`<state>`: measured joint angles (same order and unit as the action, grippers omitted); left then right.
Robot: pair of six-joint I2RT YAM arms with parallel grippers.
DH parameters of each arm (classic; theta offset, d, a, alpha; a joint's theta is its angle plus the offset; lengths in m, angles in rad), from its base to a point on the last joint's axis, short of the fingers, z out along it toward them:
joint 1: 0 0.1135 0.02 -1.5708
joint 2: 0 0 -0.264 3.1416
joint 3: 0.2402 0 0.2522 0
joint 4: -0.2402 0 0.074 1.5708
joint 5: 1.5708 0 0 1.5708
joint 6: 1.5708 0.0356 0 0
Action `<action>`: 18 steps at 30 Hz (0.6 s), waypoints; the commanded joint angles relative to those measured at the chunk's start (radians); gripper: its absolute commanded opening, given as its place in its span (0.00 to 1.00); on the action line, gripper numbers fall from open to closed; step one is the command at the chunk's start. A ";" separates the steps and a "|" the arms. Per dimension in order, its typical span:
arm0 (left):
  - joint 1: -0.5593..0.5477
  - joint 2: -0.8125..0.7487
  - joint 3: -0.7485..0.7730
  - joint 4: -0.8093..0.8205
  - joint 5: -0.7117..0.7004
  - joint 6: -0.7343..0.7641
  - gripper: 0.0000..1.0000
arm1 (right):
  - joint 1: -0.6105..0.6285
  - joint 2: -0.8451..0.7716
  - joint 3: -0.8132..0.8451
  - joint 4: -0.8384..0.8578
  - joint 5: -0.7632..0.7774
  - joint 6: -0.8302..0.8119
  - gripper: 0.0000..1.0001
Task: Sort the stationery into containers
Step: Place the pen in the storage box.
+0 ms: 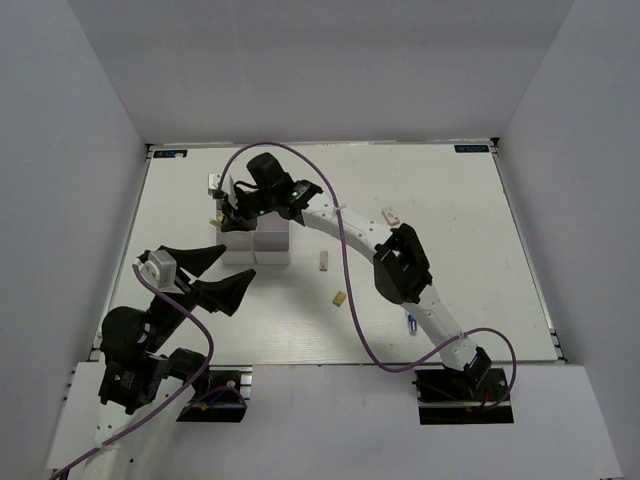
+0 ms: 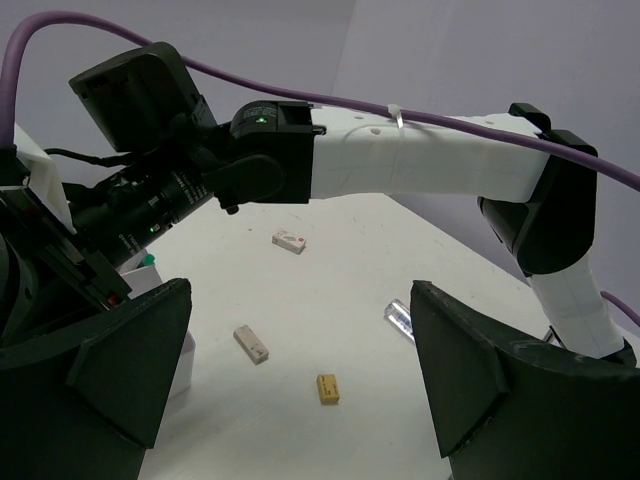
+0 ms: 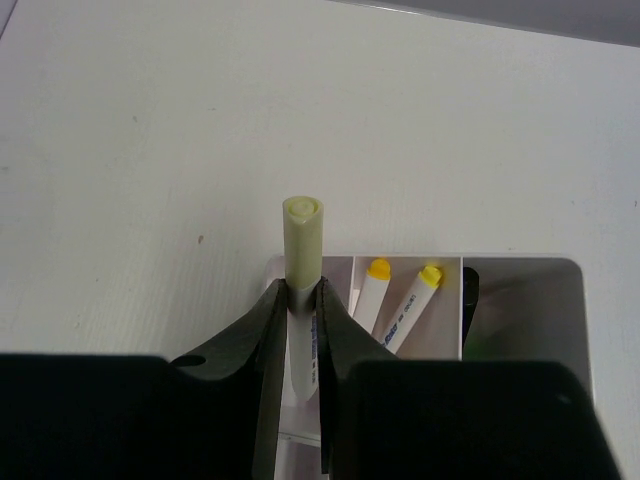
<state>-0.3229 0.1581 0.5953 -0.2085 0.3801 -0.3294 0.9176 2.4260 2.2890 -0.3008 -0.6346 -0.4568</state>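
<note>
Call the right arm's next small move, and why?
Probably lower a little, then open. The right gripper is shut on the pale-capped pen, held over the organizer box compartment beside the one with two yellow-capped pens; how deep its lower end sits is hidden.

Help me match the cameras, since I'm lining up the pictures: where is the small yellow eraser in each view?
Top external: yellow eraser mid-table, below-right of the white organizer box.
Left wrist: low centre, right of that box.
Right wrist: eraser absent; box at lower centre.
Shared landmark: the box.

Right arm (image 1: 345, 232) spans table (image 1: 450, 200) centre, box (image 1: 272, 248) beneath, right side open
</note>
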 commanded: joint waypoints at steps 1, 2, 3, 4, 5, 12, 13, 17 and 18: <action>0.005 -0.002 -0.009 0.011 0.013 0.010 1.00 | -0.005 -0.094 0.049 -0.020 -0.056 -0.008 0.00; 0.005 -0.002 -0.009 0.011 0.013 0.010 1.00 | -0.003 -0.093 0.050 -0.023 -0.062 -0.005 0.00; 0.005 -0.002 -0.009 0.011 0.013 0.010 1.00 | -0.003 -0.097 0.050 -0.026 -0.066 -0.002 0.00; 0.005 -0.002 -0.009 0.011 0.013 0.010 1.00 | -0.005 -0.100 0.052 -0.027 -0.073 0.000 0.00; 0.005 -0.002 -0.009 0.011 0.013 0.010 1.00 | -0.003 -0.102 0.050 -0.034 -0.073 0.001 0.00; 0.005 -0.002 -0.009 0.011 0.013 0.010 1.00 | -0.006 -0.107 0.063 -0.001 -0.016 -0.003 0.00; 0.005 -0.002 -0.009 0.011 0.013 0.010 1.00 | -0.008 -0.102 0.060 0.002 -0.011 -0.006 0.00; 0.005 -0.002 -0.009 0.011 0.013 0.010 1.00 | -0.011 -0.078 0.050 0.038 0.065 -0.063 0.00; 0.005 -0.002 -0.009 0.011 0.013 0.010 1.00 | -0.008 -0.071 0.050 0.040 0.078 -0.066 0.00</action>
<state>-0.3229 0.1581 0.5953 -0.2085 0.3817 -0.3294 0.9146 2.3905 2.3058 -0.3130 -0.6140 -0.4824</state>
